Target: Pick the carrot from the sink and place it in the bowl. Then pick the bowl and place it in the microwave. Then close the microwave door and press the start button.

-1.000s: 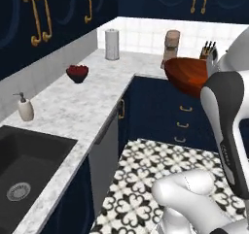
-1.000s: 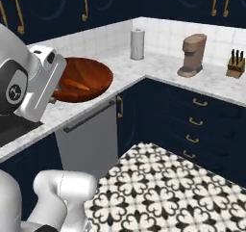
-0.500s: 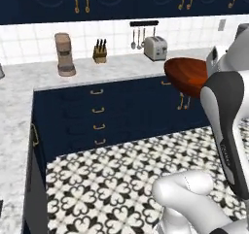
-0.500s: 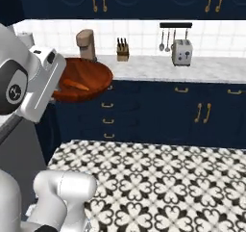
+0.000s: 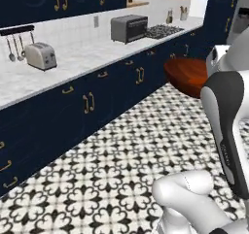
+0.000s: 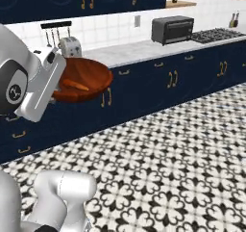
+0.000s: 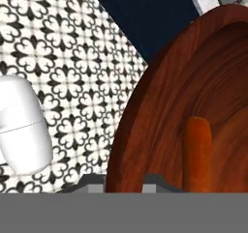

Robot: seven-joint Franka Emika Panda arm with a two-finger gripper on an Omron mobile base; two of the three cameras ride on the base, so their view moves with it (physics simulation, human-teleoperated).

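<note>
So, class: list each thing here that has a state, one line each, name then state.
bowl: held in the air by its rim, carrot inside
carrot: lying in the bowl
gripper: shut on the bowl's rim
lower cabinet doors: closed

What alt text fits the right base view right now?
The gripper holds the reddish-brown bowl by its rim, with the carrot lying inside. Behind it, dark blue cabinets carry a marble counter with a toaster and toaster oven.
</note>
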